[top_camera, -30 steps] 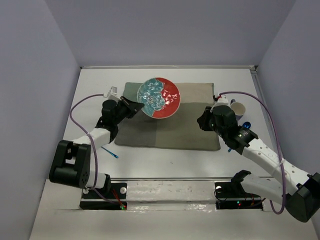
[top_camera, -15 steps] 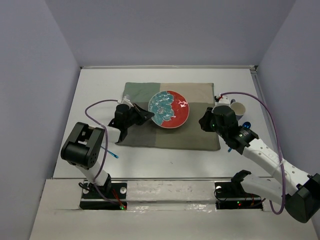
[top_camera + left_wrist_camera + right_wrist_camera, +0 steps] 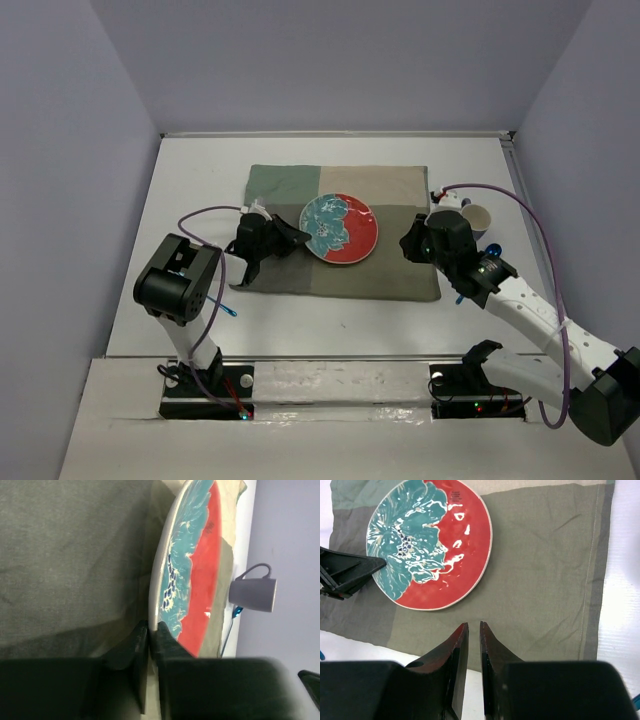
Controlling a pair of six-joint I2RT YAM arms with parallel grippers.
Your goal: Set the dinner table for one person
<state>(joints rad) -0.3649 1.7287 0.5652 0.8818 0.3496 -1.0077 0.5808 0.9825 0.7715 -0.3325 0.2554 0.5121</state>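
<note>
A round plate (image 3: 340, 230), half red and half teal, lies low on the middle of the green-and-beige cloth mat (image 3: 385, 272), which is spread on the white dinner table (image 3: 200, 170). My left gripper (image 3: 297, 237) is shut on the plate's left rim. In the left wrist view the rim (image 3: 154, 611) sits pinched between the jaws and the plate face (image 3: 200, 575) runs away from them. My right gripper (image 3: 408, 243) hovers over the mat's right part, shut and empty. The right wrist view shows the plate (image 3: 430, 542) ahead of the gripper (image 3: 474, 626).
A grey mug (image 3: 478, 216) stands on the table just right of the mat, with a small blue item (image 3: 495, 248) beside it. The mug also shows in the left wrist view (image 3: 255, 594). A thin blue utensil (image 3: 220, 303) lies off the mat's near left corner.
The left gripper has carried the plate from tilted up at the mat's far left down and right to the mat's middle. The right arm has barely moved.
</note>
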